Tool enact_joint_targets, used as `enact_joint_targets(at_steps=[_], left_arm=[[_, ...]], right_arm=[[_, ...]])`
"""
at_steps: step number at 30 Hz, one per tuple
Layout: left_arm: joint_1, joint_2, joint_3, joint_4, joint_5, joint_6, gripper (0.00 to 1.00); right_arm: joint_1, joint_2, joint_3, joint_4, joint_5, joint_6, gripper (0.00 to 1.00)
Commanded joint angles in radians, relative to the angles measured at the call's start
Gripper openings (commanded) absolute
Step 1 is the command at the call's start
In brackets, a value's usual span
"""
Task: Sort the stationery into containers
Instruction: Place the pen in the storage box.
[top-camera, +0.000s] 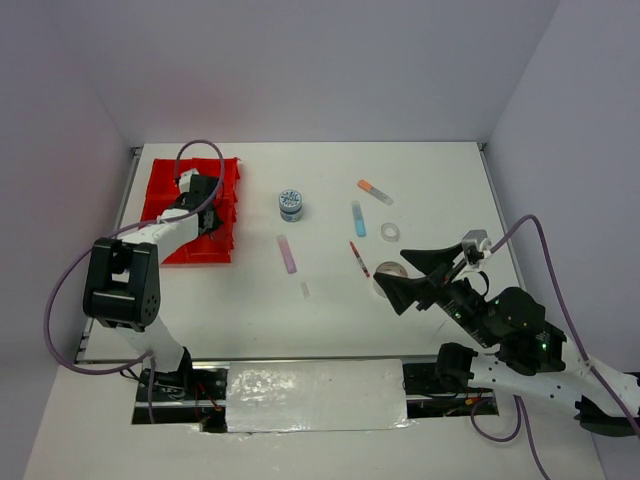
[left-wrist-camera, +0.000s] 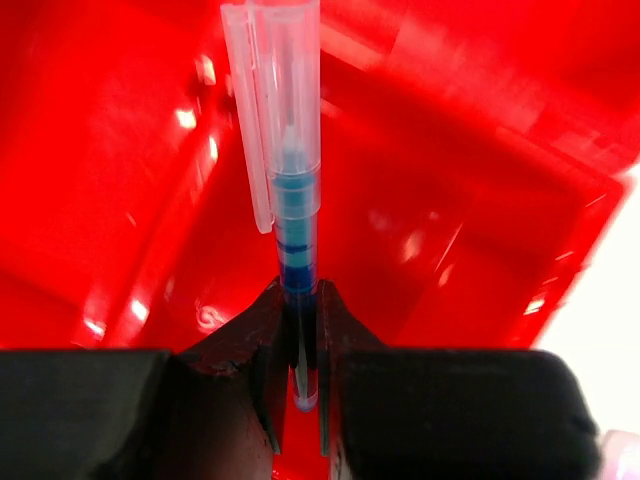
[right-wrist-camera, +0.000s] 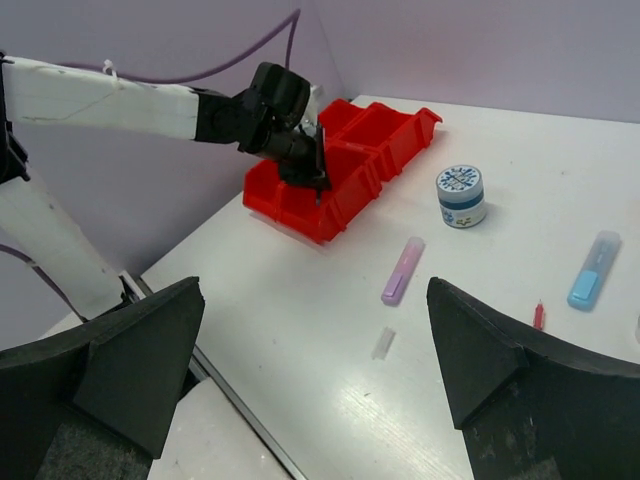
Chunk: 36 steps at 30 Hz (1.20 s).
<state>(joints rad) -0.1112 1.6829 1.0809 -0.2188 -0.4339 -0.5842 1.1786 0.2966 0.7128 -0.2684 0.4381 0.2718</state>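
Note:
My left gripper (left-wrist-camera: 298, 300) is shut on a thin blue pen (left-wrist-camera: 290, 190) with a clear cap. It holds the pen over a compartment of the red tray (left-wrist-camera: 470, 210), which sits at the table's far left (top-camera: 165, 185). The right wrist view shows that gripper (right-wrist-camera: 318, 188) low over the tray (right-wrist-camera: 385, 130). My right gripper (top-camera: 392, 272) is open and holds nothing (right-wrist-camera: 315, 290). On the table lie a purple marker (top-camera: 287, 253), a light-blue marker (top-camera: 358, 218), an orange-capped marker (top-camera: 375, 191), a red pen (top-camera: 359, 258), a blue-lidded tub (top-camera: 291, 204) and a tape roll (top-camera: 389, 232).
A second tape roll (top-camera: 383, 270) lies partly under my right gripper. A small clear cap (top-camera: 305, 290) rests near the purple marker (right-wrist-camera: 402, 270). Walls close the table on three sides. A white pad (top-camera: 315, 395) covers the near edge between the arm bases.

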Motion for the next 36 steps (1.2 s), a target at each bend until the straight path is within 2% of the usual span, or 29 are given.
enact_joint_targets(at_steps=[1,8,11,14,18,23,29,30,31,36], left_arm=[[-0.002,-0.048,-0.056,0.085,0.041,-0.057,0.05],[-0.011,-0.092,-0.111,0.099,0.067,-0.074,0.15],[-0.016,-0.118,-0.13,0.11,0.072,-0.075,0.28],[-0.016,-0.123,-0.136,0.113,0.075,-0.075,0.48],[-0.016,-0.107,-0.134,0.108,0.073,-0.085,0.6],[-0.016,-0.129,-0.125,0.101,0.093,-0.097,0.65],[-0.024,-0.316,-0.055,0.015,0.112,-0.091,0.75],[-0.03,-0.337,-0.03,-0.003,0.113,-0.086,0.79],[-0.033,-0.36,-0.015,-0.022,0.115,-0.08,0.99],[-0.111,-0.482,0.039,-0.186,0.112,-0.077,0.99]], right_arm=[[0.004,0.01,-0.001,0.003,0.013,-0.019,1.0],[0.003,0.047,-0.009,0.029,0.001,-0.008,1.0],[0.004,0.073,0.002,0.034,-0.01,-0.003,1.0],[0.003,0.091,0.008,0.04,-0.018,0.003,1.0],[0.003,0.102,0.014,0.04,-0.022,0.006,1.0],[0.003,0.107,0.033,0.029,-0.029,0.001,1.0],[0.003,0.128,0.048,0.029,-0.003,0.0,1.0],[0.003,0.134,0.047,0.028,0.011,0.001,1.0],[0.003,0.159,0.05,0.017,0.036,0.004,1.0],[-0.008,0.256,0.062,-0.048,0.097,0.059,1.0]])
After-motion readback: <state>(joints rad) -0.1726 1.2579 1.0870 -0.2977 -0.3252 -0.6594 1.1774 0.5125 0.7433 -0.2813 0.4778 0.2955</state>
